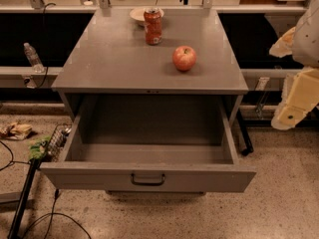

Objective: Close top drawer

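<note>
The top drawer (pixel 147 177) of the grey metal cabinet is pulled far out towards me. It is wide, deep and empty, and its flat front panel carries a small dark bail handle (pixel 147 180) at the centre. My gripper (pixel 291 108), cream-coloured, hangs at the right edge of the view. It is to the right of the drawer's right side wall and higher, apart from the drawer and touching nothing.
On the cabinet top (pixel 114 59) stand a red apple (pixel 184 58), a red can (pixel 153 26) and a white bowl (pixel 139 15). On the floor at left are a wire basket (pixel 56 139), cables and a dark pole (pixel 22 198).
</note>
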{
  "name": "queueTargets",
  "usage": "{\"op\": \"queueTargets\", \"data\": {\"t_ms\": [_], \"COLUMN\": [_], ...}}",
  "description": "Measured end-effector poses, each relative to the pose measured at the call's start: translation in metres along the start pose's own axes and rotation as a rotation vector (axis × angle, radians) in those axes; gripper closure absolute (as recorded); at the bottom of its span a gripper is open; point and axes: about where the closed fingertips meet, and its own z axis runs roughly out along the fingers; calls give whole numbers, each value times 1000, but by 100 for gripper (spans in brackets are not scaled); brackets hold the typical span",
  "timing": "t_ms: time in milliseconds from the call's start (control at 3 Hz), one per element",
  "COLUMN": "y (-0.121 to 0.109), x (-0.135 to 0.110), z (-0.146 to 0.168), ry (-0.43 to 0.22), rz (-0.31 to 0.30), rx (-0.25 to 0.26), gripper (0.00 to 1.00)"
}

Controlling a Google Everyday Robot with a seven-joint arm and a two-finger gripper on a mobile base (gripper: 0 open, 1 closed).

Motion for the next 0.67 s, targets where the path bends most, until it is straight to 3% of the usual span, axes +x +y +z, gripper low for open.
{"op": "queueTargets", "data": {"t_ms": [333,667], "y": [2,10], "x": [0,-3], "z": [7,33], "ry": [-28,-112], "rz": [13,43], "rx": [19,65], "gripper": [36,60]}}
